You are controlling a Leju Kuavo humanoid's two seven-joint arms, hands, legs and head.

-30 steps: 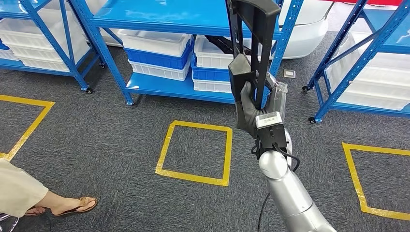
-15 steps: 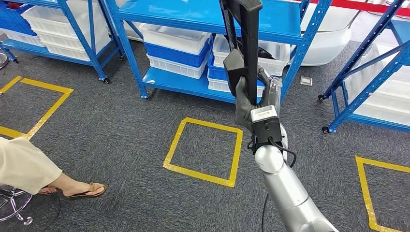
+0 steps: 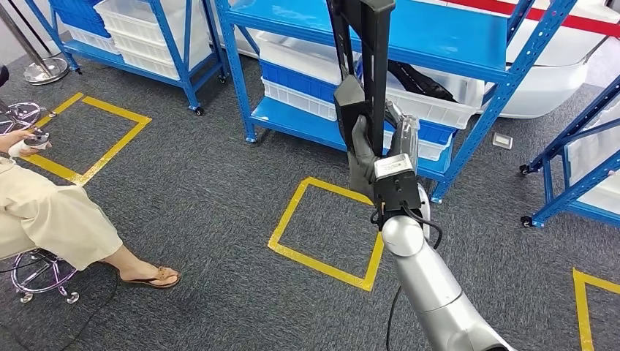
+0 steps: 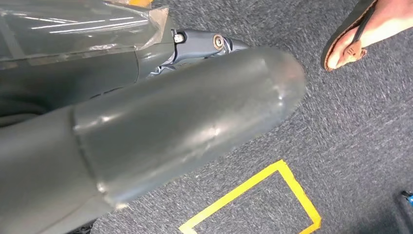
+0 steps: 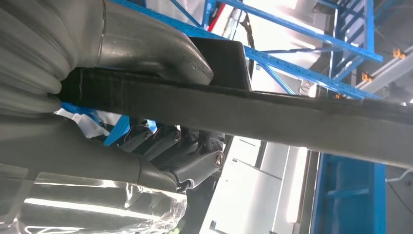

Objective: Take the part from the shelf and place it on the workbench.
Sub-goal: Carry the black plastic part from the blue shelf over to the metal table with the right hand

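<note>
1. Right arm (image 3: 428, 285): smooth silver tube with rounded joints.
2. Black camera block (image 3: 395, 191) at the wrist, white label on top; black cable (image 3: 395, 314) looping below.
3. Right hand (image 3: 380, 150): grey, with darker fingers.

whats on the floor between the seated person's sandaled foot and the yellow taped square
Bare grey carpet, in the head view, between the foot and the square.

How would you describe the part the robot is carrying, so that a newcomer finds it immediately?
Start at the silver right arm rising from the bottom of the head view and follow it to the grey right hand. That hand grips a long black part, held upright before the blue shelf; everything else nearby is blue or white.
</note>
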